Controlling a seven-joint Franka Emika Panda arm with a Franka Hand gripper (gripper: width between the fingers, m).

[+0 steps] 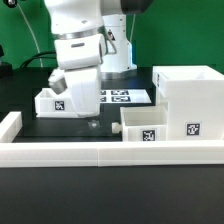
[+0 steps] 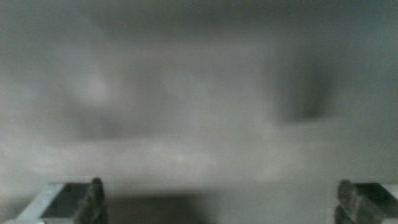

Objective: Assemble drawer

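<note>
The tall white case [image 1: 186, 92] stands at the exterior view's right, with a tag on its front. One small knobbed tray [image 1: 142, 124] sits against the case's side toward the exterior view's left, tag facing front. The other tray [image 1: 47, 100] lies at the exterior view's left, partly hidden behind the arm. My gripper [image 1: 92, 121] hangs low over the black table between the two trays, touching neither. In the wrist view the gripper [image 2: 222, 205] is open, its fingers [image 2: 79, 200] wide apart with nothing between them. The surface below is a grey blur.
The marker board [image 1: 122, 97] lies flat behind the gripper. A low white rail [image 1: 100, 152] edges the table's front and the exterior view's left side [image 1: 10, 126]. The arm's base stands at the back.
</note>
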